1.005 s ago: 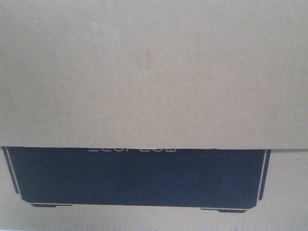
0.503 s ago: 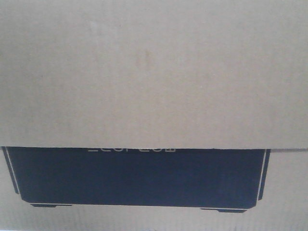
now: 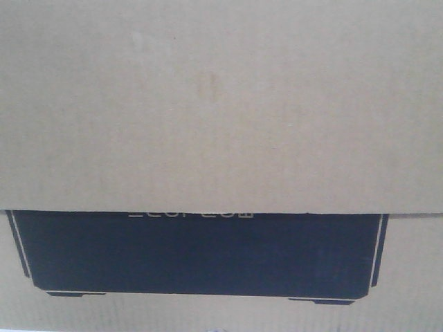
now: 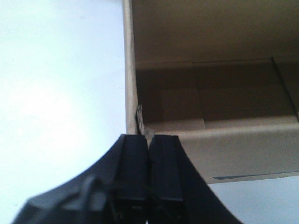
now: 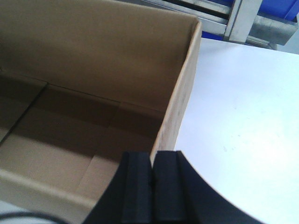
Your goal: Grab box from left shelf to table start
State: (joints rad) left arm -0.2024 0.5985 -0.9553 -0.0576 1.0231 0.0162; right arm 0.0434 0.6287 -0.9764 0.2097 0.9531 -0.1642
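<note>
The white desk [image 5: 243, 121] is seen beside each tool. The left tool [image 4: 149, 140] is closed on the wall of the box [image 4: 210, 93]; the right tool [image 5: 152, 158] is likewise clamped on the opposite wall. Beyond, steel shelf framing [image 5: 243, 18] is visible. The white lettering [image 3: 190, 215] is unreadable.
</note>
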